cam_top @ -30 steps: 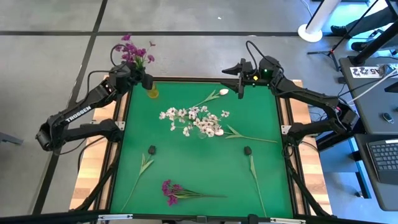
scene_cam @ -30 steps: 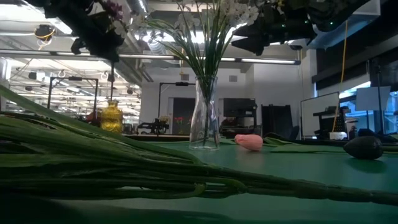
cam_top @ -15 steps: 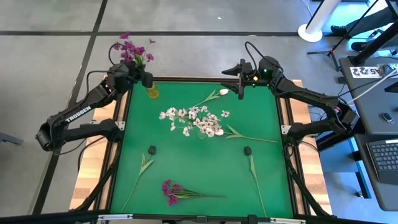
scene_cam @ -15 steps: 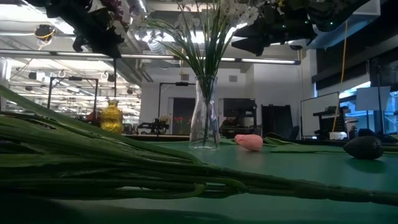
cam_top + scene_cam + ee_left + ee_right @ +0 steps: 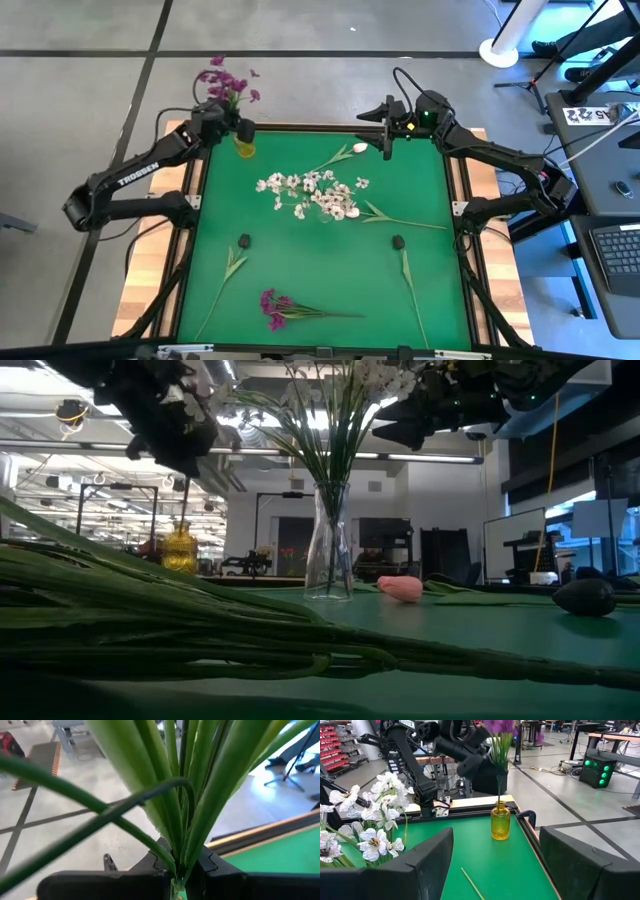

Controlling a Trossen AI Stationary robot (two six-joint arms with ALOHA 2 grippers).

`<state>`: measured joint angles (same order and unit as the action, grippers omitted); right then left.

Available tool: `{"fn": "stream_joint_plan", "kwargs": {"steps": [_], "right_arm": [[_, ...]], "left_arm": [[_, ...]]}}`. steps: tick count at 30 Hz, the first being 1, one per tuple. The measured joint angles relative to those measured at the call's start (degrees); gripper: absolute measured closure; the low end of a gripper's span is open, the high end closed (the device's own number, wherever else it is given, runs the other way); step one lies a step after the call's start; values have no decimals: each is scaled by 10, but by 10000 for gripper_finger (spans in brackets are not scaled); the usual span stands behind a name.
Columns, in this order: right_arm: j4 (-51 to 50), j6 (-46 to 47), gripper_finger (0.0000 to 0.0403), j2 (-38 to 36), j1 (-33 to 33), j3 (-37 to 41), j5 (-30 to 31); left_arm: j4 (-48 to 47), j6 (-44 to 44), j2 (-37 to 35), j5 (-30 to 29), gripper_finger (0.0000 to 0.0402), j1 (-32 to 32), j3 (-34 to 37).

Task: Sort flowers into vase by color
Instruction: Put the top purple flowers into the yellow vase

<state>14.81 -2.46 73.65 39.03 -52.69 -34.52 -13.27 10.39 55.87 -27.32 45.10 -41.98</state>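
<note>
My left gripper point(image 5: 238, 128) is shut on a bunch of magenta flowers point(image 5: 228, 84) right over the small yellow vase point(image 5: 245, 149) at the table's far left corner. In the right wrist view the bunch's thin stem point(image 5: 499, 782) runs straight down to the yellow vase's mouth point(image 5: 499, 808). My right gripper point(image 5: 387, 138) hovers open near the far edge, touching nothing. A clear vase point(image 5: 330, 555) at the table's middle holds white blossom sprays point(image 5: 305, 193). A pink-bud stem point(image 5: 345, 153) lies flat on the mat. My left gripper pinches the magenta bunch by its green stems and leaves point(image 5: 176, 851) between the two fingers, below the blossoms. The fingers come roughly level from the table's left, across the stems. The bunch stands upright, blossoms above the fingers and the thin stem hanging down to the yellow vase.
A second magenta bunch point(image 5: 276, 306) lies near the near edge. Stems with dark tulip heads lie at the near left point(image 5: 231, 271) and near right point(image 5: 406, 272), another stem right of the clear vase point(image 5: 405, 221).
My left gripper has moved toward the table's right with the magenta bunch, closer over the yellow vase, and it shows lower in the low view. The bunch stays upright in the hold. The right arm has kept still.
</note>
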Motion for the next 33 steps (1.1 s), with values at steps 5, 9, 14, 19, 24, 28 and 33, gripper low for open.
{"fn": "stream_joint_plan", "kwargs": {"steps": [5, 9, 14, 19, 24, 28, 33], "right_arm": [[0, 0, 110, 0, 0, 0, 0], [0, 0, 110, 0, 0, 0, 0], [0, 0, 110, 0, 0, 0, 0], [-1, 5, 110, 0, 0, 0, -2], [-6, 6, 110, 0, 0, 0, -7], [-17, 7, 110, 0, 0, 0, -7], [-26, 7, 110, 0, 0, 0, -7]], "left_arm": [[-9, 7, 36, 0, 387, 0, 0], [-29, 17, 46, 7, 387, 0, 0], [-61, 37, 45, 33, 387, 0, 0], [-87, 50, 45, 44, 387, -2, 0], [-89, 56, 45, 44, 387, -9, 0], [-87, 62, 44, 44, 387, -12, 13], [-19, 71, 38, 44, 387, -17, 76]]}}
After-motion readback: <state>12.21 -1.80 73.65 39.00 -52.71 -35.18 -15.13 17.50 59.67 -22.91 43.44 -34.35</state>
